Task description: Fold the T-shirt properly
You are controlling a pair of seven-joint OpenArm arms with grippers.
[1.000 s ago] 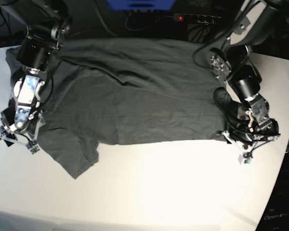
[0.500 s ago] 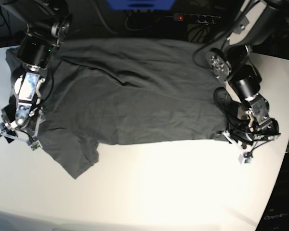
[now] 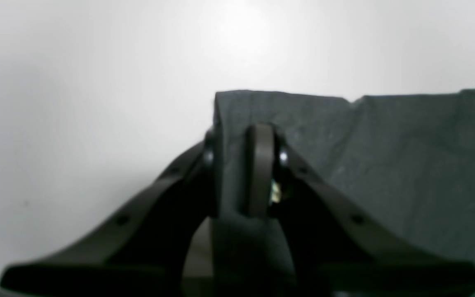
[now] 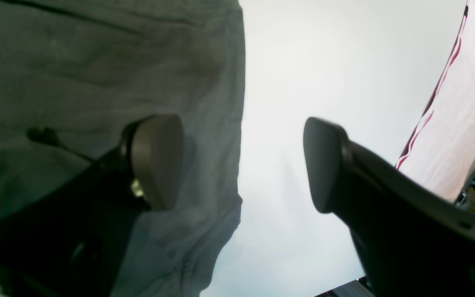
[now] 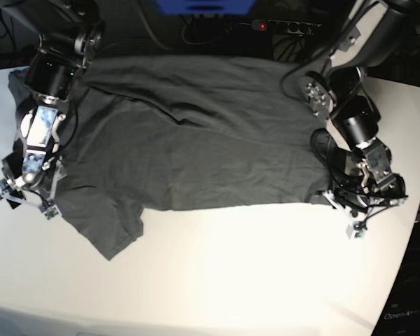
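We see the T-shirt (image 5: 189, 140) lying flat and spread out on the white bench (image 5: 252, 273), with its long side running from one arm across to the other. It is wrinkly and not folded yet.

Our left tool (image 3: 243, 165) is at the shirt's near corner. Its jaws are pinched almost together on the cloth, so it has hold of that corner. Our right tool (image 4: 241, 165) is at the other end of the shirt. Its jaws are wide apart and hold nothing. One finger (image 4: 155, 161) sits over the cloth and the other is over the bare bench, so the shirt's edge runs right between them.

We think the right tool must close on that edge next. Then both ends could be lifted together.

The base view shows the whole shirt and both arms, but the tools look tiny there. The left wrist view shows the pinch up close. The right wrist view shows the gap and the edge inside it.
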